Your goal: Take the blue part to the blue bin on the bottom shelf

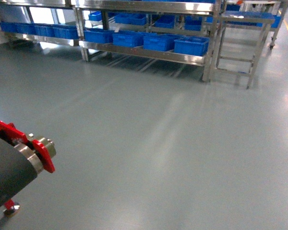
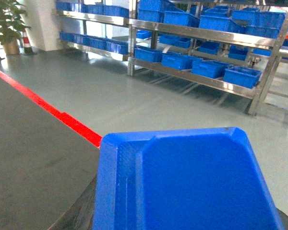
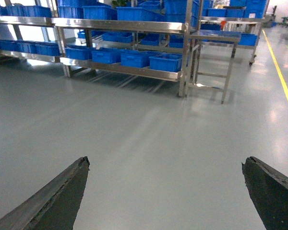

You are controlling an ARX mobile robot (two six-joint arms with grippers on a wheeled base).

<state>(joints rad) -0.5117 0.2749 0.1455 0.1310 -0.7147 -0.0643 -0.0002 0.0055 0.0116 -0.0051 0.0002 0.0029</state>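
The blue part (image 2: 192, 182) fills the lower left wrist view, a smooth blue plastic piece with a raised rim, held close to the camera. My left gripper (image 2: 187, 203) is shut on it; one dark finger (image 2: 79, 213) shows at its left edge. Far across the floor, several blue bins (image 1: 158, 42) stand in a row on the bottom shelf (image 1: 149, 53) of a steel rack. My right gripper (image 3: 165, 160) hangs open over bare grey floor, nothing between its fingers (image 3: 62, 196). Neither gripper shows in the head view.
A black conveyor belt (image 2: 29, 158) with a red edge (image 2: 62, 120) lies on my left; its roller end (image 1: 36, 153) shows in the head view. A steel step table (image 1: 245, 28) stands right of the rack. A potted plant (image 2: 7, 24) and a yellow floor line (image 3: 283, 81) mark the sides.
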